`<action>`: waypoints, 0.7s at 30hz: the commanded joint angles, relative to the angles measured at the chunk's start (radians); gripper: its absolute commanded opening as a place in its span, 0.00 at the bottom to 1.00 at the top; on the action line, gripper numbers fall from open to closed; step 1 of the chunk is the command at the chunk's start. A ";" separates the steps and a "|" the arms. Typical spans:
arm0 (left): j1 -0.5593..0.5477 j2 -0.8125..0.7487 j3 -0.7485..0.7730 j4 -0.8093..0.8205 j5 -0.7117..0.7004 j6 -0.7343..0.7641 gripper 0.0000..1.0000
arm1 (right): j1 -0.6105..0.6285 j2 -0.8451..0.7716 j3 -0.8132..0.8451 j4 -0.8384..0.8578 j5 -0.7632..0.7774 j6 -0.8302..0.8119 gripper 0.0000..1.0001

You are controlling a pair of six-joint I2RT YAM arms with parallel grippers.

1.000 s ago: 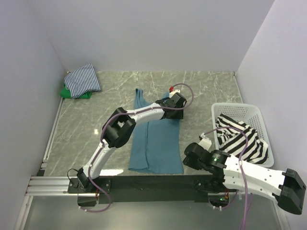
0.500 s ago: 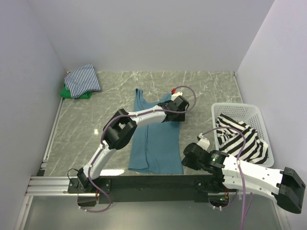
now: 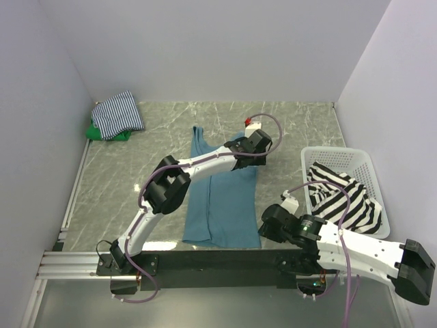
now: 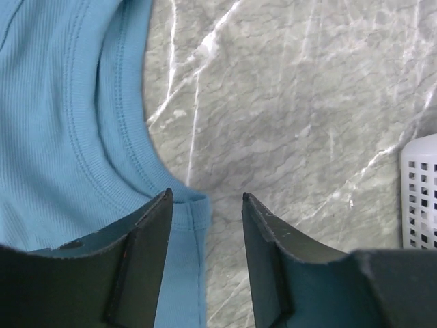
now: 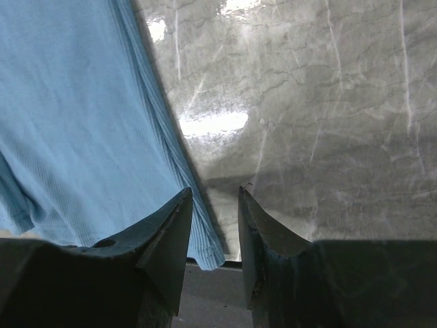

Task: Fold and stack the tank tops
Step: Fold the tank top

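Note:
A teal-blue tank top [image 3: 222,198] lies flat on the marble table, neck toward the back wall. My left gripper [image 3: 248,154] hovers over its right underarm, jaws open. In the left wrist view the underarm corner [image 4: 186,207] shows between the left gripper's [image 4: 205,198] fingers, ungrasped. My right gripper [image 3: 270,228] is open at the near right hem; that hem corner [image 5: 208,247] sits between the jaws of the right gripper [image 5: 213,193]. A thin navy-white striped top [image 3: 117,113] lies folded on a green top [image 3: 102,134] at the back left. The bold black-white striped top [image 3: 341,199] fills the basket.
The white lattice basket [image 3: 338,152] stands at the right, close to the right arm, and its wall [image 4: 420,195] shows at the edge of the left wrist view. Grey walls close the table on three sides. The table's dark front rail [image 3: 205,260] runs just below the hem.
The left gripper has shifted slightly back and to the right over the teal top's right underarm. The right arm has barely moved. The cloth lies as before.

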 commanded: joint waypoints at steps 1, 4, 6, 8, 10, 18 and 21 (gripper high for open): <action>-0.005 -0.046 0.013 -0.032 -0.012 -0.015 0.50 | 0.008 -0.028 0.009 -0.014 0.019 -0.002 0.41; -0.012 -0.042 0.011 -0.060 -0.013 -0.035 0.48 | 0.009 -0.030 0.015 -0.020 0.018 -0.007 0.41; -0.018 -0.026 0.017 -0.074 -0.017 -0.049 0.46 | 0.008 -0.021 0.023 -0.023 0.019 -0.013 0.41; -0.023 -0.010 0.023 -0.083 -0.013 -0.056 0.45 | 0.009 -0.021 0.023 -0.023 0.015 -0.013 0.41; -0.029 -0.005 0.022 -0.079 -0.015 -0.056 0.45 | 0.008 -0.021 0.018 -0.012 0.013 -0.014 0.41; -0.034 0.047 0.066 -0.095 -0.023 -0.052 0.43 | 0.009 -0.004 0.012 0.009 -0.001 -0.022 0.41; -0.034 0.067 0.074 -0.103 -0.027 -0.058 0.43 | 0.009 -0.004 0.016 0.012 -0.001 -0.027 0.42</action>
